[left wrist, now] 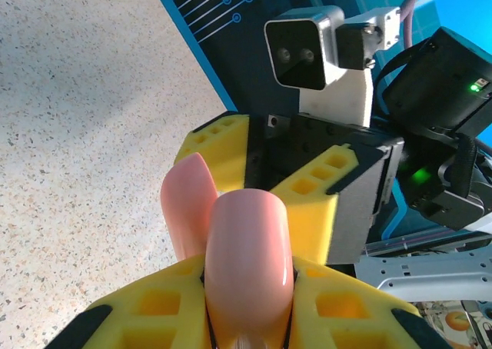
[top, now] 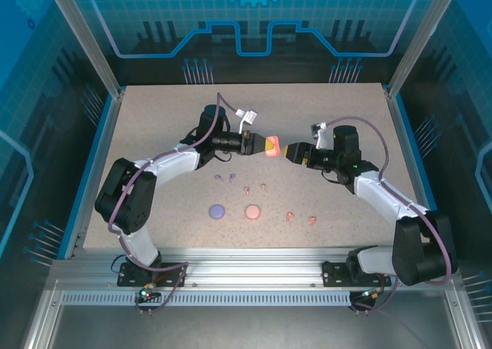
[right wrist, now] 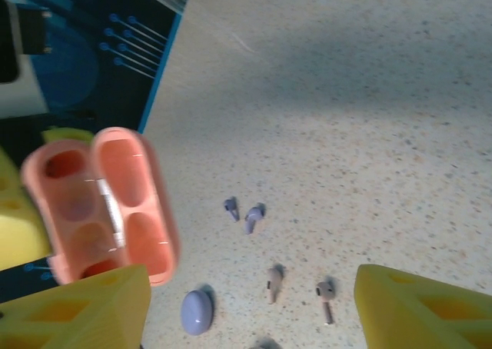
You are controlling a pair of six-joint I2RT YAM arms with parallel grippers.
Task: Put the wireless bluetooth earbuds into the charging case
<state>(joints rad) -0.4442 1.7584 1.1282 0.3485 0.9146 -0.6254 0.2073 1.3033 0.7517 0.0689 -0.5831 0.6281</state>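
A coral charging case (top: 270, 147) hangs above the table's middle, with my left gripper (top: 258, 144) shut on it. In the left wrist view the case body (left wrist: 250, 264) sits between my yellow fingers (left wrist: 154, 310) and its lid (left wrist: 188, 207) stands open. My right gripper (top: 290, 151) faces it closely, open and holding nothing. In the right wrist view the open case (right wrist: 100, 203) shows its hollow wells just left of my right gripper (right wrist: 254, 287). On the table lie purple earbuds (top: 224, 178), pale pink earbuds (top: 255, 187) and coral earbuds (top: 300, 217).
A closed purple case (top: 217, 210) and a closed pink case (top: 252, 211) lie near the front of the speckled table (top: 154, 134). Blue walls ring the table. From the right wrist I see the purple buds (right wrist: 244, 214), pink buds (right wrist: 300, 287) and the purple case (right wrist: 197, 312).
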